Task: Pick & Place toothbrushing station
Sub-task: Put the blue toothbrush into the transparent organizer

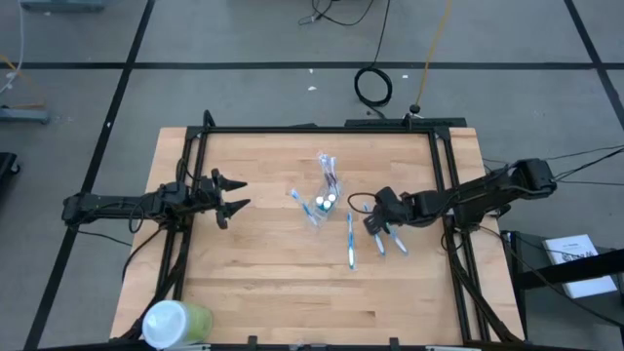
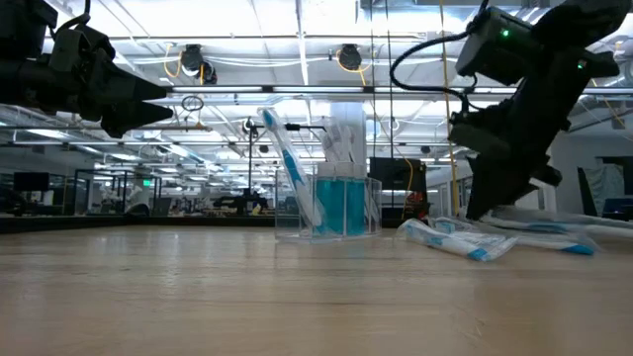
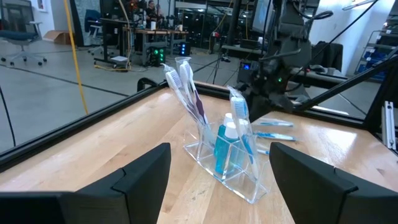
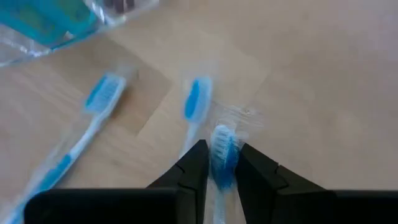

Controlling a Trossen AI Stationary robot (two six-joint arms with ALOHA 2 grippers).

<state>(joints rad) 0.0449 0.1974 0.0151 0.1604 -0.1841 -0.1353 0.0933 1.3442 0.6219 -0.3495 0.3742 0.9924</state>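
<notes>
right end effector (image 4: 217, 163) pinched nearly closed on wrapped toothbrush (image 4: 222, 155), low on counter (image 1: 273, 283) beside two loose ones, likely for lift into clear cup (image 1: 325, 202) mid-counter. left end effector (image 1: 230, 194) wide open, empty, waiting clear.

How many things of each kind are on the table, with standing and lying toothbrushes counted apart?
Clear plastic holder: 1
Slim blue-and-white toothbrushes standing in the holder: 3
Toothbrushes lying on the wooden table: 3, one between the right gripper's fingers
Small teal-and-white tubes in the holder: 3 showing
Green cup with white lid: 1
Total: 11
The left gripper waits open, left of the holder.
</notes>
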